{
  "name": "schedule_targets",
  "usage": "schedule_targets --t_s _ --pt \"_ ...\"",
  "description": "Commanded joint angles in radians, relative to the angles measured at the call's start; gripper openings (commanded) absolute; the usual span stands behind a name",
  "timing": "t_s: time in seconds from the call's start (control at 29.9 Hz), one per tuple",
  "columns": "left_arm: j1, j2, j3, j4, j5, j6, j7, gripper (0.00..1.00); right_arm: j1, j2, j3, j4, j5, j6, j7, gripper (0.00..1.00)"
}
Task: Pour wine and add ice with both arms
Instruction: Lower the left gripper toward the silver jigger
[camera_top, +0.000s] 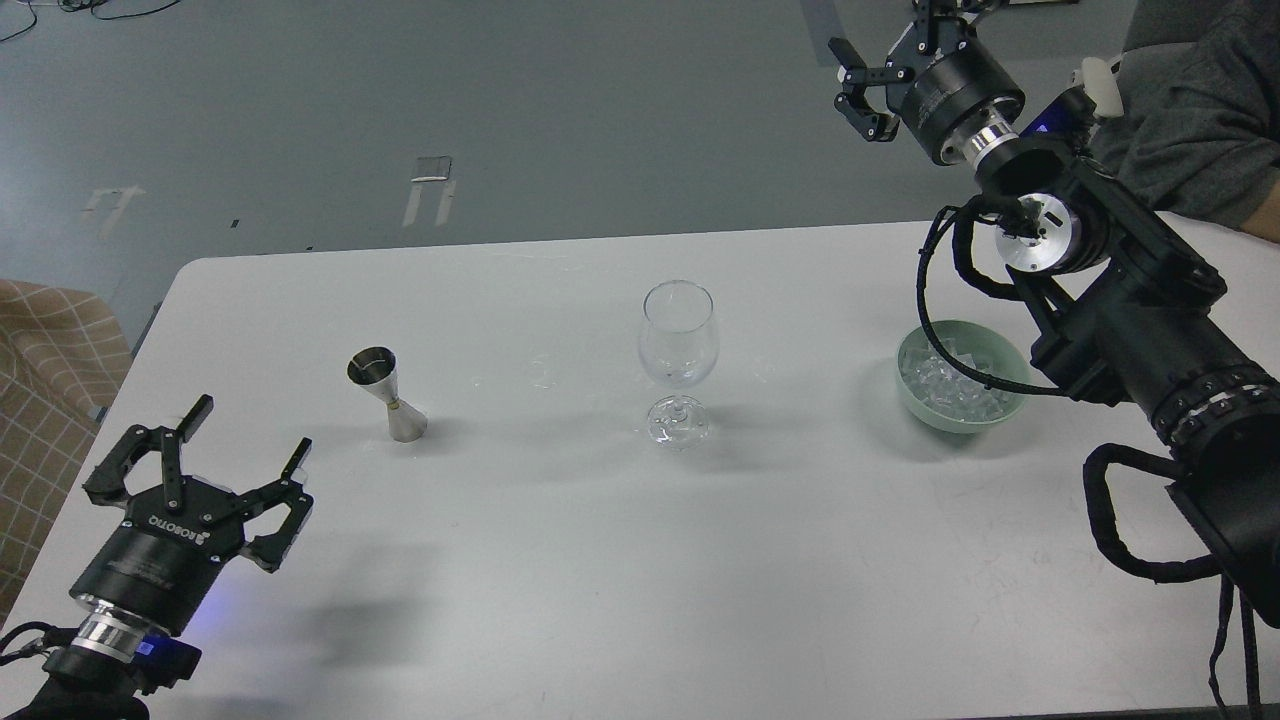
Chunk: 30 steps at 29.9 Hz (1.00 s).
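Observation:
An empty clear wine glass (678, 345) stands upright at the middle of the white table (600, 560). A steel jigger (386, 392) stands to its left. A green bowl (962, 377) at the right holds ice (945, 388), several small clear cubes. My left gripper (248, 432) is open and empty, low over the table's front left, below and left of the jigger. My right gripper (880, 45) is open and empty, raised beyond the table's far edge, above and behind the bowl; part of it runs off the top of the view.
A person's grey-sleeved arm (1195, 110) rests at the table's far right corner. My right arm's cable (935, 320) hangs across the bowl's rim. A checked tan cloth (50, 370) lies off the table's left edge.

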Motion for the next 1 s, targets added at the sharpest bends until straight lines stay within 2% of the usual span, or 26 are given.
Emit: schedule_targets --t_s 0.0,0.17,0.37,0.97 --pt "-0.032 -0.053 0.004 0.042 0.034 0.009 0.013 0.89 0.000 0.000 -0.012 0.000 0.000 0.000 0.000 1.00" --pt "-0.111 -0.144 0.005 0.111 0.099 0.061 0.016 0.89 -0.001 0.000 -0.012 0.000 0.000 0.000 0.000 1.00" --pt "-0.188 -0.187 0.005 0.206 0.140 0.067 0.015 0.91 -0.005 0.000 -0.012 0.000 0.000 -0.001 0.000 1.00" --pt "-0.375 -0.225 -0.012 0.414 0.194 0.066 0.007 0.93 -0.018 0.000 -0.012 0.000 0.000 -0.001 0.000 1.00"
